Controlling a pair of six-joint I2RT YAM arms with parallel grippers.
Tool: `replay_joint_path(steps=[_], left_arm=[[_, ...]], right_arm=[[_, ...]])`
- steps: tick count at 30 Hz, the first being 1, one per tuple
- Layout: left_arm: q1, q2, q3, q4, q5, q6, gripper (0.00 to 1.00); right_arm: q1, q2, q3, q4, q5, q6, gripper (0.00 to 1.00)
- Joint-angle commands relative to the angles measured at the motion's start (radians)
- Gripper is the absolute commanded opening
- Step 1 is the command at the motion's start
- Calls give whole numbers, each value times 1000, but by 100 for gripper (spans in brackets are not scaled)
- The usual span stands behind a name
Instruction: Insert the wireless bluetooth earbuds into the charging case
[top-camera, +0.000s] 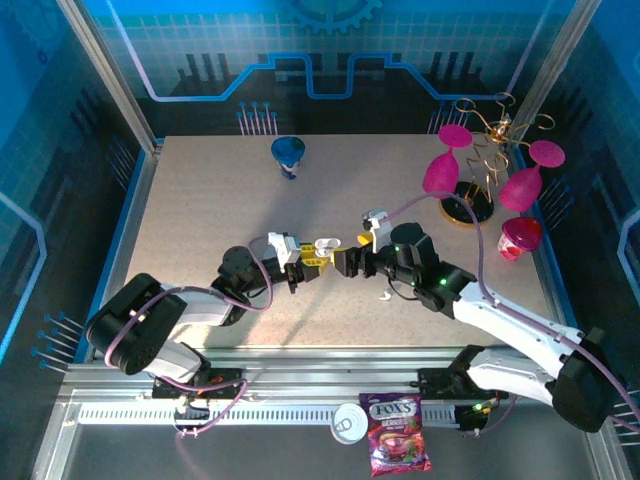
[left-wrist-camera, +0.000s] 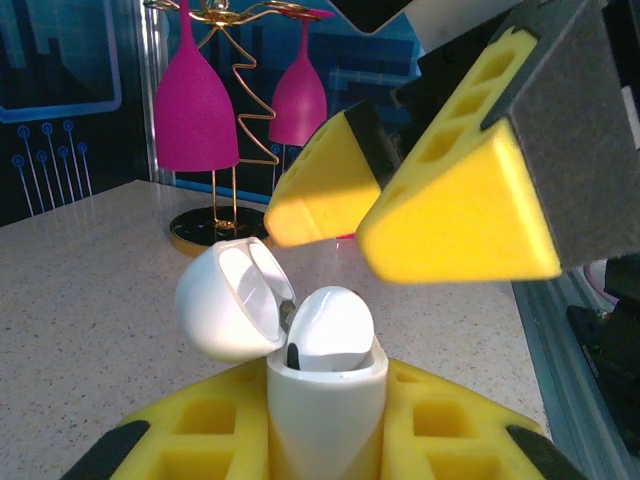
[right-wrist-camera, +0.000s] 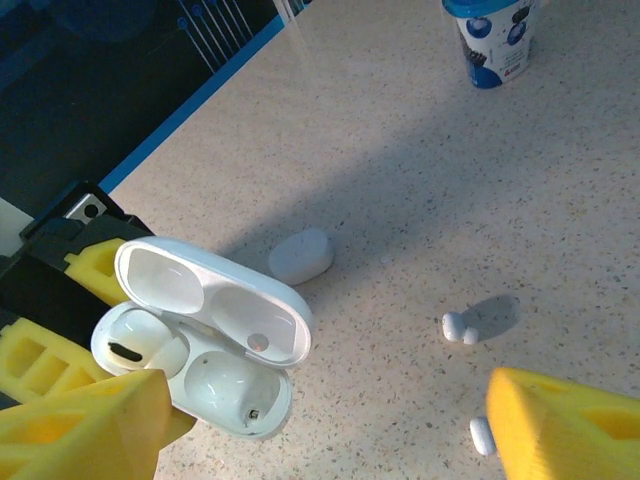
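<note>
Left gripper (left-wrist-camera: 325, 425) is clamped on the charging case (right-wrist-camera: 200, 340), which has its lid hinged open. Right gripper (right-wrist-camera: 325, 425), jaws apart, hovers just above the case. Two earbuds (right-wrist-camera: 460, 327) lie loose on the table (right-wrist-camera: 400, 150) nearby.

Robot-manipulation laboratory cell. A speckled tabletop (top-camera: 200, 220) is enclosed by aluminium framing (top-camera: 108, 72) and blue backdrop panels (top-camera: 320, 60) printed with circuit traces and a gear. A cabled left arm (top-camera: 170, 320) and right arm (top-camera: 510, 320) are bolted beside a slotted rail (top-camera: 270, 412) at the near edge. Staged props include pink goblets (top-camera: 440, 172) on a gold wire rack (top-camera: 466, 207).
</note>
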Motion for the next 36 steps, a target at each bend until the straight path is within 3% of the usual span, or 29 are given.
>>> replay_joint_path(steps=[1, 5, 11, 15, 22, 26, 32, 36], left_arm=[[0, -17, 11, 5, 21, 21, 0], [0, -37, -5, 3, 16, 42, 0], [0, -87, -18, -58, 16, 103, 0], [0, -100, -12, -87, 17, 132, 0], [0, -95, -3, -92, 27, 140, 0], [0, -85, -3, -85, 32, 134, 0], [0, -97, -6, -95, 32, 134, 0], [0, -101, -6, -106, 32, 141, 0]], right_arm=[[-23, -50, -23, 24, -10, 18, 84], [-84, -131, -78, -42, 34, 81, 84], [-193, -216, -105, -419, 177, 230, 78], [-253, -221, -148, -545, 122, 323, 74], [-291, -149, -231, -517, -25, 393, 66], [-295, -63, -242, -441, -83, 409, 54], [-297, 47, -221, -385, -101, 383, 39], [-297, 96, -209, -354, -99, 371, 34]])
